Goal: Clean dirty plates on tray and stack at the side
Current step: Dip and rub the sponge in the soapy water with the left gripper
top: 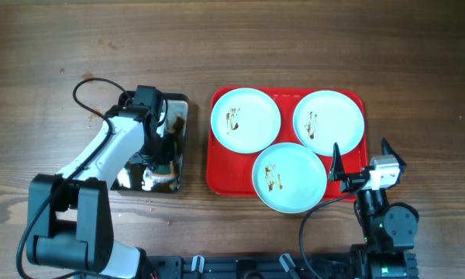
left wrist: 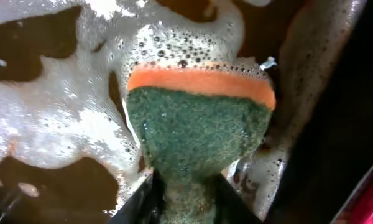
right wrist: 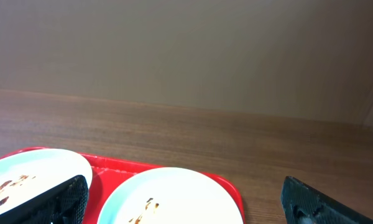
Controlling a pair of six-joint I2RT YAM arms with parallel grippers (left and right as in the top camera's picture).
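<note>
Three pale-blue plates lie on the red tray (top: 217, 177), each with brown smears: one back left (top: 246, 119), one back right (top: 328, 122), one in front (top: 290, 177). My left gripper (top: 165, 151) reaches down into the dark pan (top: 180, 108). It is shut on a green and orange sponge (left wrist: 199, 124), which is pinched between the black fingers (left wrist: 146, 200) amid foam. My right gripper (top: 361, 156) stands open at the tray's front right corner. In the right wrist view the gripper (right wrist: 186, 200) has a smeared plate (right wrist: 174, 196) ahead of it, and nothing is held.
The pan (left wrist: 43, 186) holds brownish liquid with white foam (left wrist: 56, 106) and sits left of the tray. Bare wooden table (top: 333, 46) lies behind and to the right of the tray (right wrist: 112, 165).
</note>
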